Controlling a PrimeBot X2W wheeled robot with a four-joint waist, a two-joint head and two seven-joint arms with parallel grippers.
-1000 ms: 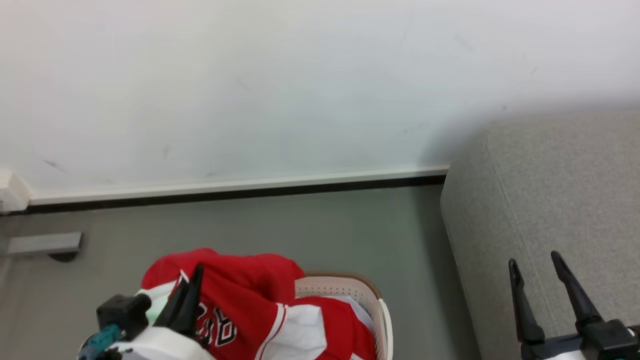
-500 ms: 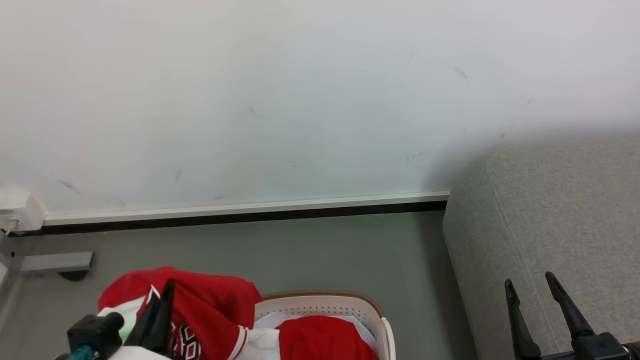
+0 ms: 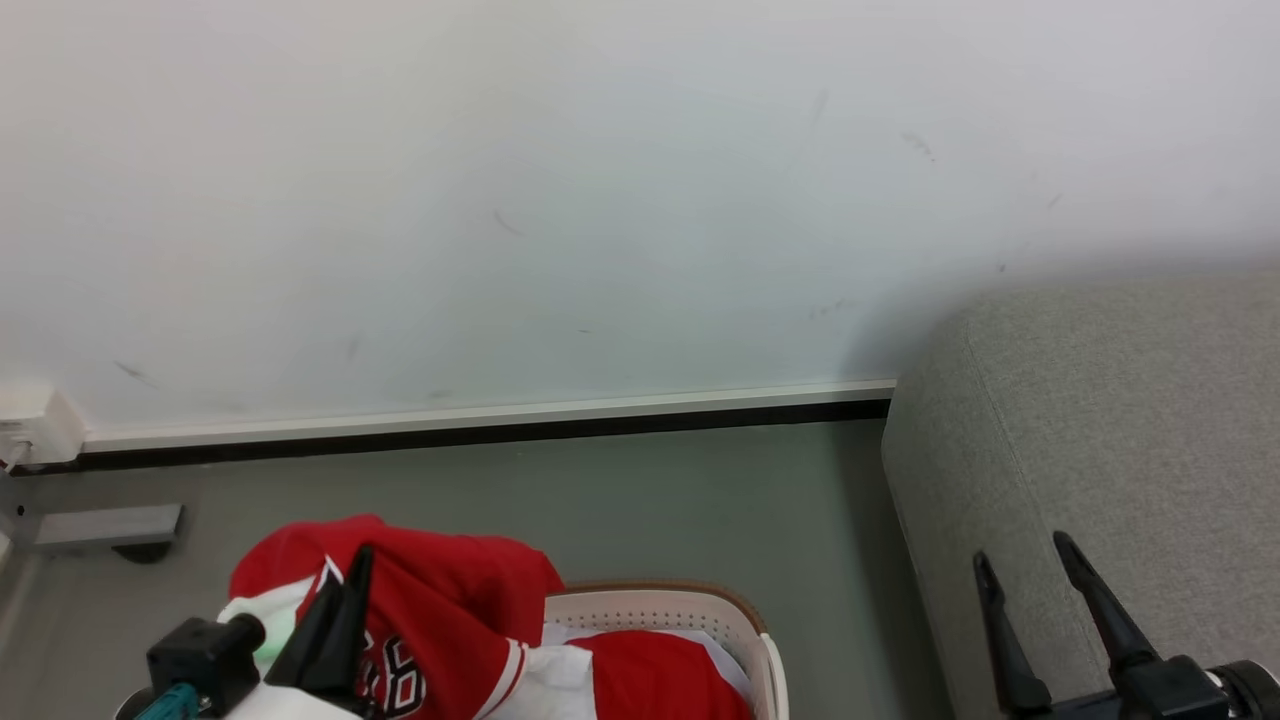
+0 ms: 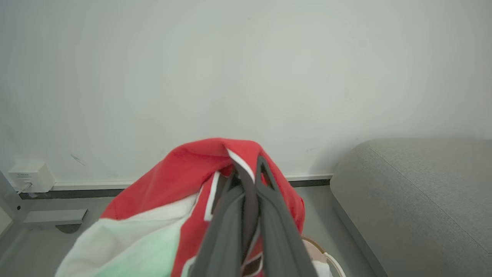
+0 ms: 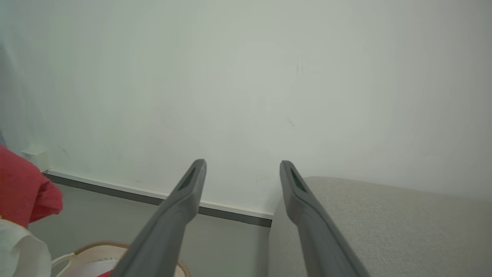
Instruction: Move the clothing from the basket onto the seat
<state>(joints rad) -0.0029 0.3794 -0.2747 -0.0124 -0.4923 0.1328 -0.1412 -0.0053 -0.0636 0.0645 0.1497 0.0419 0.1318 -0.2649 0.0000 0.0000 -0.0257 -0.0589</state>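
A red garment with white trim and a black-and-white number, the clothing (image 3: pixel 440 610), hangs draped over my left gripper (image 3: pixel 355 565), which is shut on it and holds it above the left end of the basket (image 3: pixel 680 605). In the left wrist view the same clothing (image 4: pixel 177 181) wraps both closed fingers of that gripper (image 4: pixel 248 167). More red and white cloth (image 3: pixel 650 675) lies inside the basket. The grey seat (image 3: pixel 1130 420) stands to the right. My right gripper (image 3: pixel 1020 560) is open in front of the seat and holds nothing; in the right wrist view this gripper (image 5: pixel 242 167) points at the wall.
A white wall with a skirting board (image 3: pixel 480 415) runs behind the basket. A white box (image 3: pixel 30 425) and a grey floor bracket (image 3: pixel 105 525) sit at the far left. Grey floor (image 3: pixel 700 500) separates the basket from the wall and seat.
The view has shifted, so the camera moved. The held garment moved to the left against the basket half a second ago and has since risen a little to the right; the right gripper stays open.
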